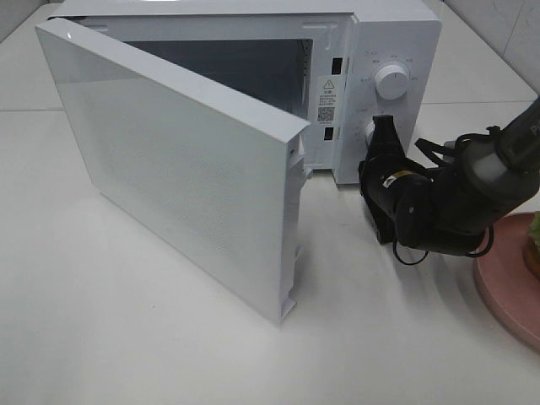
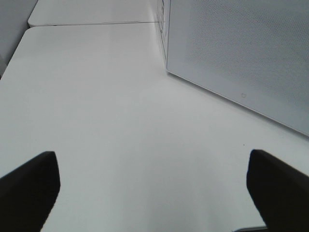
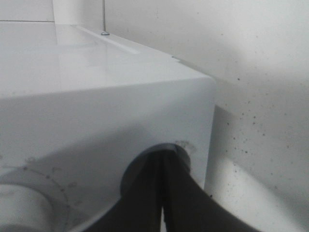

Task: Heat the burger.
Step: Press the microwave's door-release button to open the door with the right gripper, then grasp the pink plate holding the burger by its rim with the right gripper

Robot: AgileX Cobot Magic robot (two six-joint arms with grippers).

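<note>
The burger [image 1: 534,243] shows only as a sliver of brown bun and green lettuce at the right edge, on its pink plate [image 1: 506,283]. The white microwave [image 1: 396,34] stands at the back with its door [image 1: 177,160] swung wide open and its cavity empty. My right gripper [image 1: 386,128] is shut, its tips pressed at the lower knob [image 1: 371,128] of the control panel. In the right wrist view the closed fingers [image 3: 161,159] cover that knob. My left gripper [image 2: 152,162] is open and empty over bare table, out of the exterior view.
The upper knob [image 1: 392,81] sits above my right gripper. The open door reaches far out over the white table [image 1: 126,337] on the left side. The white tabletop continues behind the microwave.
</note>
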